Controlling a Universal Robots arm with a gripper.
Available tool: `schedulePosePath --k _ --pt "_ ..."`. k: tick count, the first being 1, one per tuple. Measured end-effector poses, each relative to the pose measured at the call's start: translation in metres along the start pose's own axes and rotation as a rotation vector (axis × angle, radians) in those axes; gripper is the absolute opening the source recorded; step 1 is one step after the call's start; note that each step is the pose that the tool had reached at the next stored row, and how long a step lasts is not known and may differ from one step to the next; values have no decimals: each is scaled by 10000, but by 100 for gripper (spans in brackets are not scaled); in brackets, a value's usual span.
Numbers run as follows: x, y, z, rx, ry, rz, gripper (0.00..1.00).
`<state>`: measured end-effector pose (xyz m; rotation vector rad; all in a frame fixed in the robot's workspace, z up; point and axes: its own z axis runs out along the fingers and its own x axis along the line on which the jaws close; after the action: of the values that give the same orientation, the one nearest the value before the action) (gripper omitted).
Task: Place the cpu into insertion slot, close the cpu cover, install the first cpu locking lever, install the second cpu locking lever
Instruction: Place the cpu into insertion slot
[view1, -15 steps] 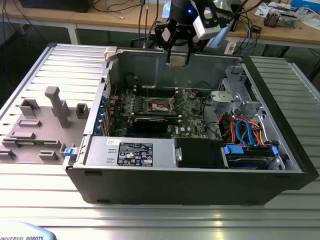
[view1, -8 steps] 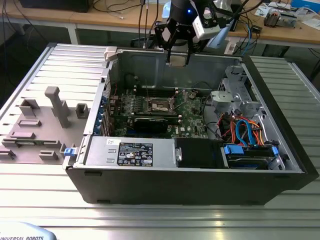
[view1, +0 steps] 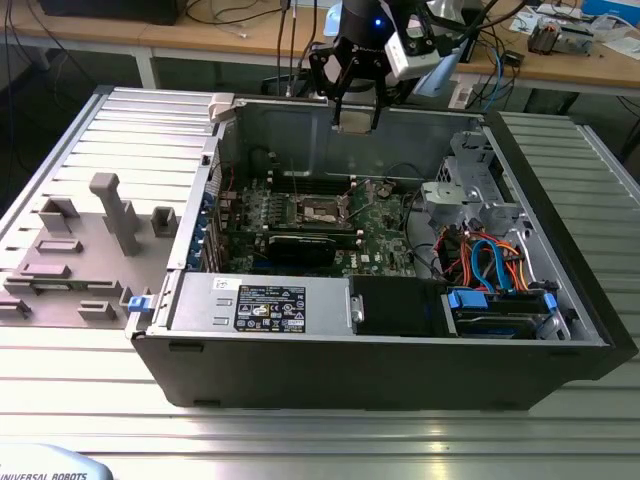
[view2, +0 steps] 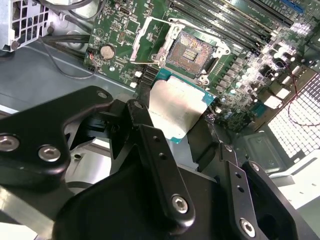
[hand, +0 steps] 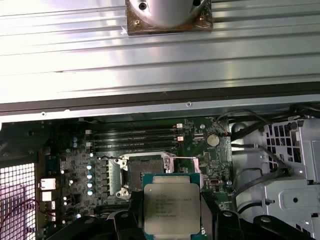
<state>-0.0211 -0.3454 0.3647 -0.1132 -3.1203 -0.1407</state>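
Observation:
My gripper (view1: 357, 112) hangs above the back wall of the open computer case, shut on the cpu (view1: 357, 119). In both wrist views the cpu (view2: 176, 102) (hand: 171, 204) is a flat silver-grey square with a green edge, clamped between the two black fingers (view2: 146, 131). Below and ahead of it lies the insertion slot (view2: 193, 50) (hand: 145, 167) (view1: 318, 211), a dark square socket with a metal rim on the green board. It is uncovered. The cpu cover (view2: 150, 41) stands swung open beside the slot. The chip is well above the socket, apart from it.
Long black memory slots (hand: 132, 137) run beside the socket. A black graphics card (view1: 300, 247), a power supply (view1: 258, 303) and a bundle of blue and orange cables (view1: 490, 262) fill the case. Grey fixtures (view1: 110, 215) stand on the table at the exterior view's left.

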Motion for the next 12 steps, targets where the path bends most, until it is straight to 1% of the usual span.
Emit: schedulePosePath --k 2,6,9,12 --pt "0 0 0 0 -3 32 54" --pt "0 0 2 -8 -40 442 54" --pt "0 0 5 -16 -76 853 54" --pt "0 0 5 -18 -82 911 54"
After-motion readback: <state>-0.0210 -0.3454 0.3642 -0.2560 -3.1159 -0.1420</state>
